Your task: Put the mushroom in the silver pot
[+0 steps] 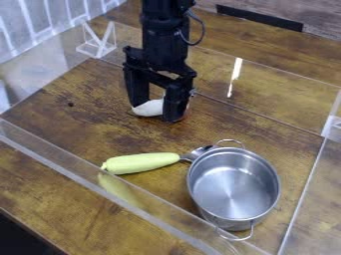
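The mushroom (152, 106) lies on its side on the wooden table, only its white stem showing between the black fingers. My gripper (158, 104) points straight down and stands open, one finger on each side of the mushroom, low over the table. Whether the fingers touch it I cannot tell. The reddish cap is hidden behind the right finger. The silver pot (234, 186) stands empty at the front right, well apart from the gripper.
A long yellow-green vegetable (140, 162) lies just left of the pot. Clear acrylic walls (147, 204) border the table at the front, left and right. A small clear stand (94, 41) sits at the back left.
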Robot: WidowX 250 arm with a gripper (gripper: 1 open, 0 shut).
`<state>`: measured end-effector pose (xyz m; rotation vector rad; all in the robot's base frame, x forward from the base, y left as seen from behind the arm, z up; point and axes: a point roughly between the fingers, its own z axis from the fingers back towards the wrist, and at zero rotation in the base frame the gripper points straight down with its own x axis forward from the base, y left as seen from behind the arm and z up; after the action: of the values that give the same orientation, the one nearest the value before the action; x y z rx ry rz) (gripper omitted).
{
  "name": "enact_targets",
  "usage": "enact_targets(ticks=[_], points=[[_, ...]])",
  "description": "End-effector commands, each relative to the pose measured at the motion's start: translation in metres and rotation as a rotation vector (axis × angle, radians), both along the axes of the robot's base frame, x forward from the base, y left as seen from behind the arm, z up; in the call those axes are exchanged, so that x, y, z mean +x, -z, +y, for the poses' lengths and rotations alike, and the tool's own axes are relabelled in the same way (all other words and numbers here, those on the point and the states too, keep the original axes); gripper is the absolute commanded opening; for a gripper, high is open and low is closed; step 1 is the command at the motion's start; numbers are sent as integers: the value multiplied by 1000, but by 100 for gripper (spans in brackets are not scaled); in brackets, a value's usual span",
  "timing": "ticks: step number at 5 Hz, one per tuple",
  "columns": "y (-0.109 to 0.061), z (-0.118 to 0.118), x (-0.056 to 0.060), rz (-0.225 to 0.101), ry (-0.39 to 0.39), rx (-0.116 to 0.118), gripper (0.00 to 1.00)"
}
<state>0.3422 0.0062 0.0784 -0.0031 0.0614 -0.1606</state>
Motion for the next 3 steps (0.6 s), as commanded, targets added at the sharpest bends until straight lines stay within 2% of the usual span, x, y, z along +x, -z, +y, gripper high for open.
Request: enact_targets(ticks=[1,2,3], points=[[-16,16,20,-84,-19,5,100],[-10,22,26,-80,-23,3,100],[-2,32,26,-74,-26,0,100]])
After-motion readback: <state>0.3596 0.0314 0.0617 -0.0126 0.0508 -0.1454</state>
